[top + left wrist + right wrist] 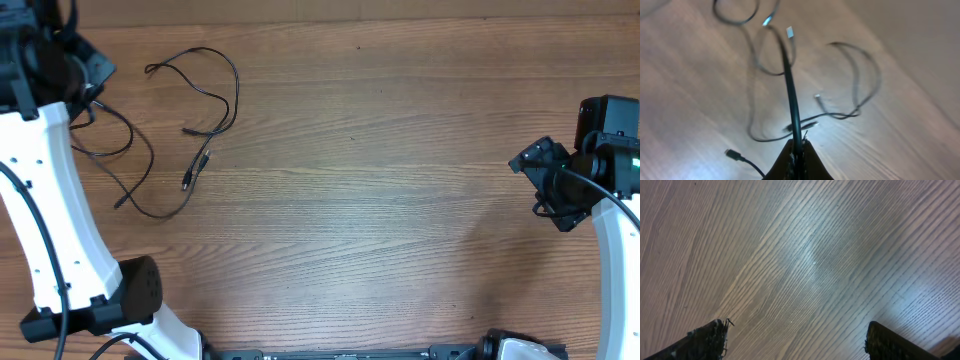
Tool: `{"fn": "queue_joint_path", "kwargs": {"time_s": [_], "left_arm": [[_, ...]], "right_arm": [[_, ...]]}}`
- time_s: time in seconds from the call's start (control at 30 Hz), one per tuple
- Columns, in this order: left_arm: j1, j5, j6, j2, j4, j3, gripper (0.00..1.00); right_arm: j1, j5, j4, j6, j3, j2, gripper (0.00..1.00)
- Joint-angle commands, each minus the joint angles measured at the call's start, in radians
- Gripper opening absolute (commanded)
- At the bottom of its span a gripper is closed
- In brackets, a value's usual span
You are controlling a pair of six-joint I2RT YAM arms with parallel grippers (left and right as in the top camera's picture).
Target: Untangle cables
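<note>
We saw the left hand (798,151) pinching a black cable (791,95) near the surface's (400,200) far edge; right hand (795,328) spread open.

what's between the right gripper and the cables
Nothing but bare wooden table. The overhead view shows that stretch from the right gripper to the cables.

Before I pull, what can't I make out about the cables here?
- Overhead: where the left gripper pinches the cables; hidden by its own arm.
- Left wrist: which strand crosses over which; blurred.
- Overhead: plug ends, type; too small.
- Right wrist: shows only table.
</note>
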Motion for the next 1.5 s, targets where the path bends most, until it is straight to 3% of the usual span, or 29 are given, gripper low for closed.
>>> {"fn": "queue_joint_path", "kwargs": {"time_s": [0.0,0.1,0.23,0.4,0.57,0.77,1.0,1.27,1.33,1.4,1.43,1.47], "left_arm": [[0.082,0.06,0.038,-0.024,-0.004,-0.14,0.04],[0.135,-0.041,0.019,-0.034,-0.004,-0.263,0.05],[0.25,-0.027,0.031,-0.036,-0.004,-0.328,0.04],[0.414,0.051,0.084,-0.094,-0.004,-0.328,0.04],[0.577,-0.016,0.094,-0.2,-0.004,-0.328,0.04],[0.782,-0.039,-0.056,-0.206,-0.003,-0.334,0.04],[0.766,-0.039,-0.173,-0.094,0.048,-0.451,0.04],[0.735,0.03,-0.223,0.025,0.288,-0.745,0.04],[0.723,0.052,-0.223,0.035,0.351,-0.793,0.12],[0.711,0.051,-0.222,0.036,0.405,-0.833,0.3],[0.702,0.051,-0.222,0.036,0.439,-0.857,0.45],[0.698,0.051,-0.223,0.036,0.453,-0.868,0.5]], "right_arm": [[-0.005,-0.007,0.001,0.004,0.0,0.001,0.87],[-0.005,-0.007,0.001,0.004,0.0,0.001,0.87],[-0.005,-0.007,0.011,0.004,0.0,0.001,0.87],[-0.005,-0.007,0.02,0.004,0.0,0.001,0.87],[-0.005,-0.007,0.021,0.004,0.0,0.001,0.87],[-0.004,-0.04,0.027,0.004,0.0,0.001,0.86],[-0.004,-0.048,0.026,0.004,0.0,0.001,0.86],[-0.004,-0.051,0.027,0.004,0.0,0.001,0.86],[-0.004,-0.051,0.027,0.004,0.0,0.001,0.86],[-0.004,-0.051,0.029,0.004,0.0,0.001,0.86],[-0.004,-0.051,0.031,0.004,0.0,0.001,0.86],[-0.004,-0.051,0.033,0.004,0.0,0.001,0.86]]}}
